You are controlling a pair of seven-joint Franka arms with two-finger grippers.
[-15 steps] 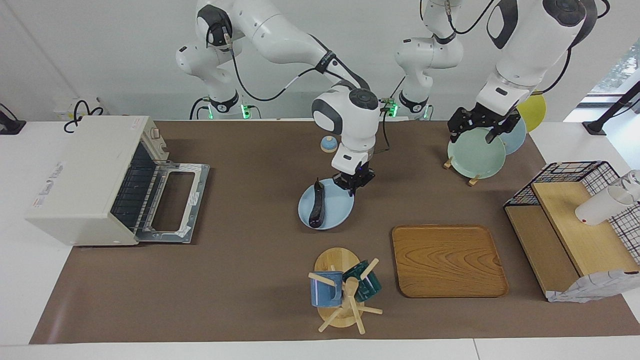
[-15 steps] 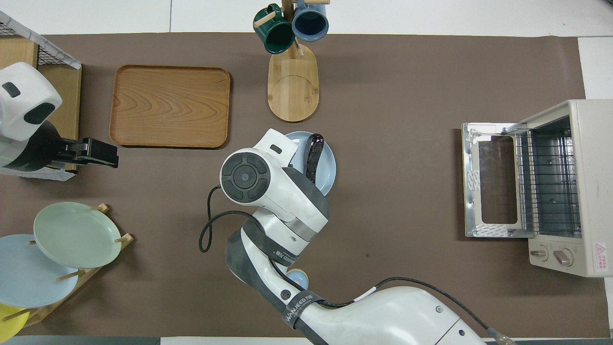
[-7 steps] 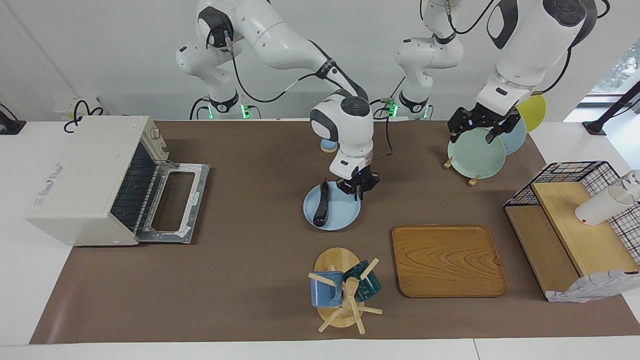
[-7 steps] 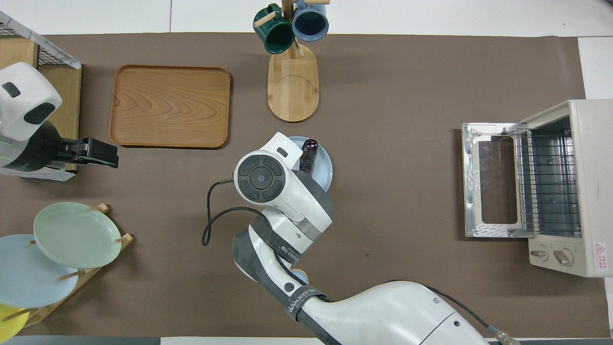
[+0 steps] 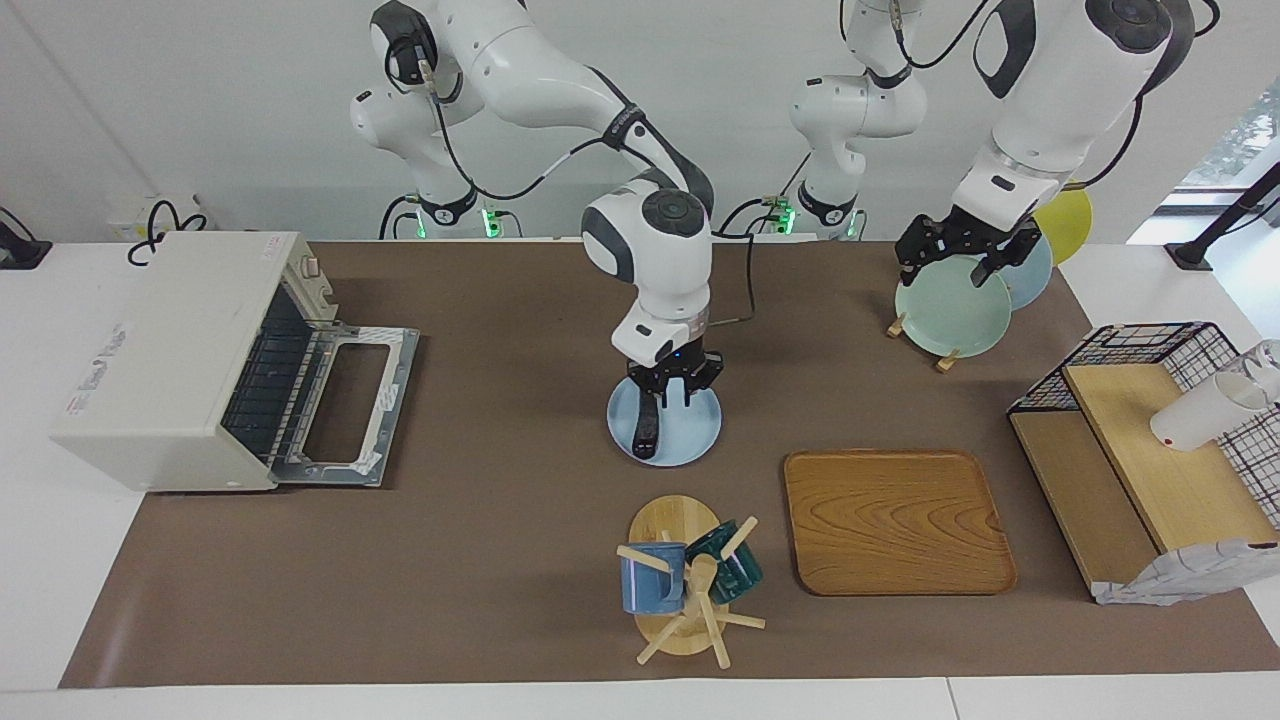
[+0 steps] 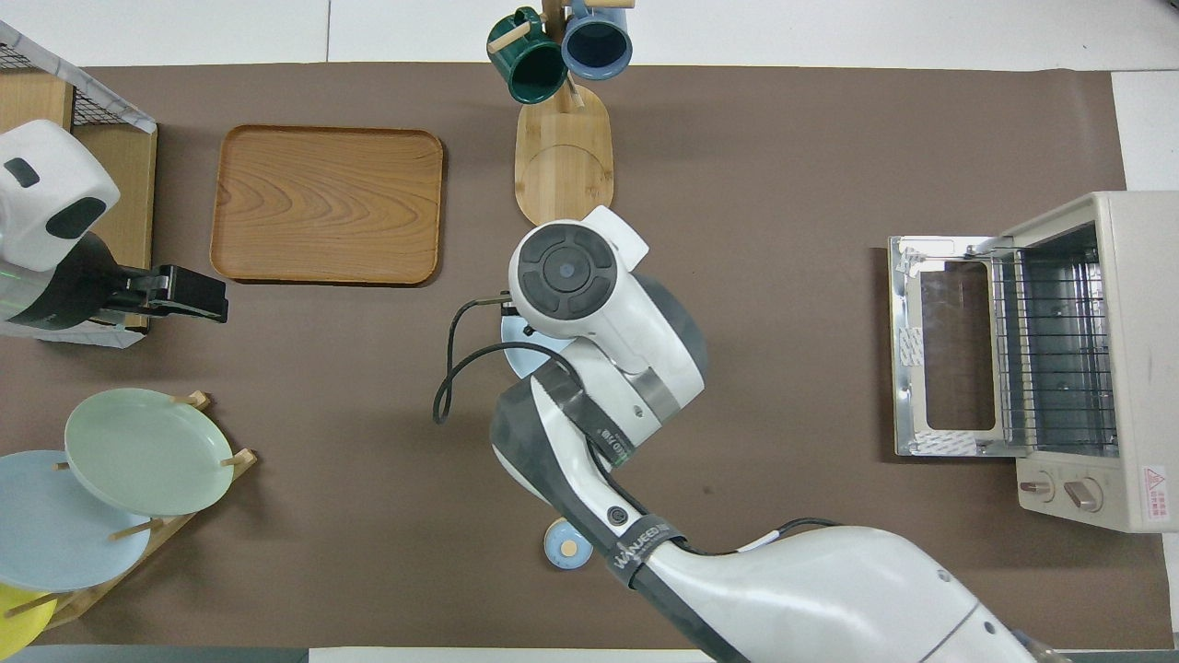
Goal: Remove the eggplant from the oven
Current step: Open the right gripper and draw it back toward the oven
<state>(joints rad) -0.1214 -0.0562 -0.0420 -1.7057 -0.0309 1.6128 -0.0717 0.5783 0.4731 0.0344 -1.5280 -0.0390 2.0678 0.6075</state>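
Already the slim, glossy dark purple eggplant (image 5: 647,425) lies on the round pale-blue plate (image 5: 700,440), well apart from the boxy cream-white oven (image 5: 180,350). The right end effector (image 5: 672,392) hangs just over it — grip cannot be told — and could nudge it off. The left end effector (image 5: 965,250) waits spread wide.

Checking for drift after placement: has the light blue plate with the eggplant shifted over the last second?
Yes. In the facing view the light blue plate now lies slightly closer to the wooden tray, and the eggplant rode with it.
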